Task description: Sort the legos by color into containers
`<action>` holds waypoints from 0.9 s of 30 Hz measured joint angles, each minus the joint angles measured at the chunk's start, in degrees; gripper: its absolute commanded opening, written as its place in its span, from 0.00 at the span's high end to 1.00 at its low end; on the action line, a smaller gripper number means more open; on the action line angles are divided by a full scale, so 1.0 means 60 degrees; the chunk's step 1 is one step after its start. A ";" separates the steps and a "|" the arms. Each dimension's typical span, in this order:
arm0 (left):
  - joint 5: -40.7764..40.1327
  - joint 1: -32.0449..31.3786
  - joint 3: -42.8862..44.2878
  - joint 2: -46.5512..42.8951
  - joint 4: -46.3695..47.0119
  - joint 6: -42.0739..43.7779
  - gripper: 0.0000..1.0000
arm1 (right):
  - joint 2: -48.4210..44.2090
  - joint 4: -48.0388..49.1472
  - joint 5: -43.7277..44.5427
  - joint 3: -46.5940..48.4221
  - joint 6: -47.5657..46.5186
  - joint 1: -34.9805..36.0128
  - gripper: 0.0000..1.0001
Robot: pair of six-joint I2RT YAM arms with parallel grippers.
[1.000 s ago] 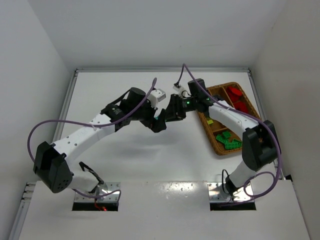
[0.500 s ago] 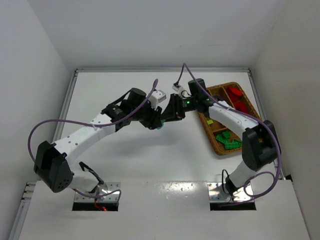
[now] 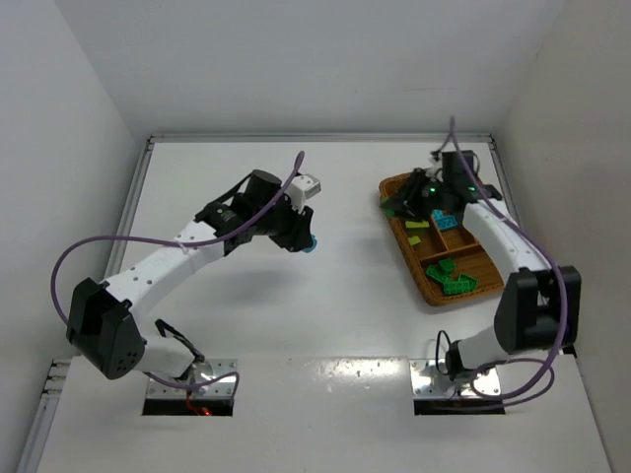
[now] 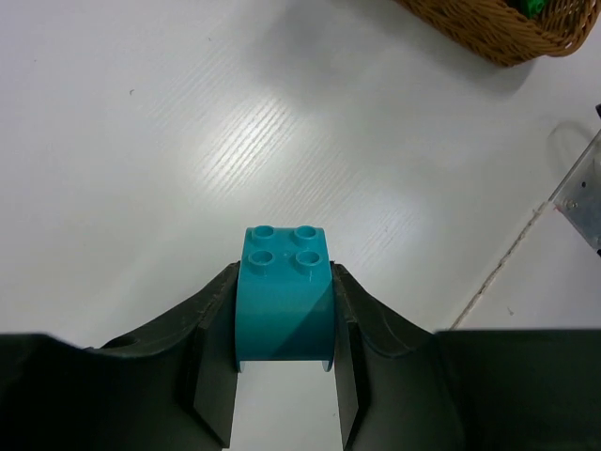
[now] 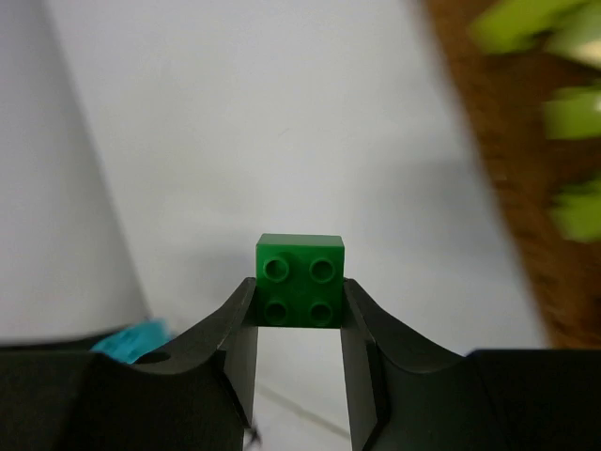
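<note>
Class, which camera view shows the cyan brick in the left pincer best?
The left wrist view: the cyan brick fills the middle, four studs clear, clamped in the left pincer. The top view shows only a cyan speck under the pincer. The right wrist view shows a green brick instead, plus an unidentifiable cyan blur.

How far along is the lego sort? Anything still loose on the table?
Mostly done: dark green bricks and yellow-green bricks lie in separate compartments of the wicker tray. In hand: the left claw grips a cyan brick over the table; the right claw grips a dark green brick beside the tray. Left: dropping those two; no loose bricks show on the table.
</note>
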 measured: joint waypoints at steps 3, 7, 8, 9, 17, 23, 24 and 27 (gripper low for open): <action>0.0026 0.0029 0.0171 0.0051 -0.0040 -0.0270 1.00 | -0.1155 -0.0747 0.2251 -0.0951 0.0106 -0.1016 0.98; 0.0401 0.0004 0.1053 0.0710 0.0178 -0.0987 1.00 | -0.2798 -0.2022 0.4776 -0.2306 0.0324 -0.2401 0.98; 0.0514 -0.0047 0.1279 0.1016 0.0382 -0.1224 1.00 | -0.3064 -0.2310 0.5257 -0.2517 0.0404 -0.2608 0.98; 0.0605 -0.0095 0.1519 0.1359 0.0586 -0.1526 1.00 | -0.3246 -0.2554 0.5632 -0.2670 0.0466 -0.2750 0.98; 0.0605 -0.1257 0.3810 0.4637 0.1366 -0.3344 1.00 | -0.3468 -0.3104 0.6823 -0.3424 0.0627 -0.3501 0.76; 0.0492 -0.1555 0.5727 0.5985 0.1468 -0.3883 1.00 | -0.3005 -0.2940 0.6954 -0.3432 0.0583 -0.3501 0.11; 0.0495 -0.1570 0.6215 0.6237 0.1494 -0.3967 1.00 | -0.2943 -0.2943 0.6932 -0.3417 0.0543 -0.3501 0.08; 0.0521 -0.1610 0.7690 0.7111 0.1701 -0.4233 1.00 | -0.2841 -0.3034 0.6903 -0.3231 0.0499 -0.3501 0.08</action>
